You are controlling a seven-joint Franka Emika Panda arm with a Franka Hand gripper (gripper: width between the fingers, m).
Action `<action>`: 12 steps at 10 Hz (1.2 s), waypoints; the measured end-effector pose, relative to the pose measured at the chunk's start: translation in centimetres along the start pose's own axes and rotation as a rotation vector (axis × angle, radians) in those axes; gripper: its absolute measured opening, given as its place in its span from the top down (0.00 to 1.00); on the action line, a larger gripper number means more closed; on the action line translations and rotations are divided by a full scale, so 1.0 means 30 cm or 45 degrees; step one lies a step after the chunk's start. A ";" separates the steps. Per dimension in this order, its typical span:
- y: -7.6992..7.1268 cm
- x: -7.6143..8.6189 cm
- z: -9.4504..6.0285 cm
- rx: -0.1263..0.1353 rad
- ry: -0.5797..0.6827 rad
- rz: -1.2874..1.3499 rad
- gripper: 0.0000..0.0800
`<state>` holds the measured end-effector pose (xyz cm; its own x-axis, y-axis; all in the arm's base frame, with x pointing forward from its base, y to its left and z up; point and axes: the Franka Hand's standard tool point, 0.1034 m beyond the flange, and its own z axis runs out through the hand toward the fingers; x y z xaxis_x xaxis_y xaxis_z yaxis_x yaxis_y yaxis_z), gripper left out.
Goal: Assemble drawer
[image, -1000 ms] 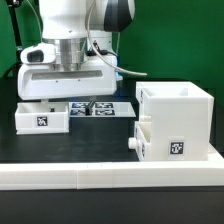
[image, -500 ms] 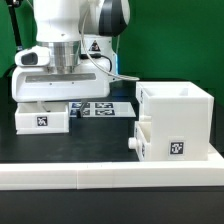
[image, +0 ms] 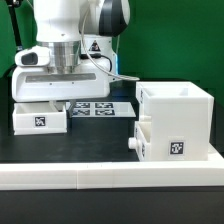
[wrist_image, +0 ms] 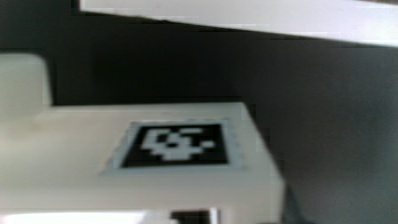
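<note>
1. The pincer (image: 57, 98) hangs low over the loose tray (image: 41, 119) at the exterior view's left; it is only slightly open.
2. The box shell (image: 176, 122) stands on the black counter (image: 90, 145) at the exterior view's right, with a second tray (image: 141, 141) partly inside it, knob outward.
3. The marker board (image: 98, 107) lies between them, further back.
4. The wrist view shows a white surface with a tag (wrist_image: 176, 145), blurred.

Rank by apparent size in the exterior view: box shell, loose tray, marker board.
1. Box shell, largest, though nearest the camera.
2. Loose tray.
3. Marker board, smallest showing; the robot's hand partly hides it, so this is unsure.
</note>
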<state>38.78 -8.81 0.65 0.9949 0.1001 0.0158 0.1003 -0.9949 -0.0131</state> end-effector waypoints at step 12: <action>-0.098 0.121 -0.136 0.046 -0.077 -0.139 0.95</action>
<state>42.04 -5.56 4.82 0.9769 0.2097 -0.0409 0.2076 -0.9769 -0.0510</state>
